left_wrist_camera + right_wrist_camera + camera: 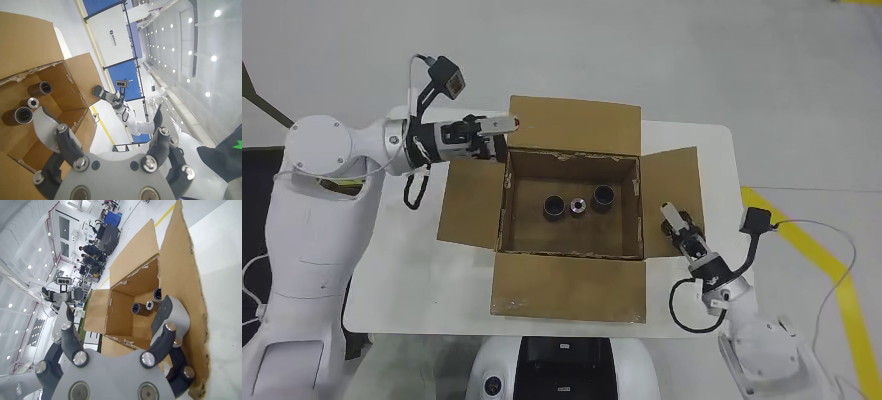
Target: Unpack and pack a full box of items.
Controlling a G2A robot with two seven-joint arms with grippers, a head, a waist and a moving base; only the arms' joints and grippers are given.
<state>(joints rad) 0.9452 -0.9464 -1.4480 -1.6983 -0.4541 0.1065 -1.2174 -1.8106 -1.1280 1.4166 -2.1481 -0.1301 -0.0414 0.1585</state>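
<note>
Where the white table lies nearest the robot, the cardboard box spreads its near flap flat toward the table's edge. The box stands open, all four flaps folded out. On its floor three items stand on end in a close row: a dark sleeve, a smaller steel-faced cylinder just beside it, and a second dark sleeve. The right gripper hangs over the right flap, fingers spread wide, holding nothing. The left gripper sits at the box's far left corner, near the far flap, equally wide and empty. Beyond the table, pale grey floor carries a yellow line.

From the top the sleeves are plain rings. The left wrist view adds their metal-rimmed bores, the torn corrugated rim, and, farther off, blue and white partition panels under ceiling lamps. The right wrist view looks the other way, past the box to workstations with dark screens.
</note>
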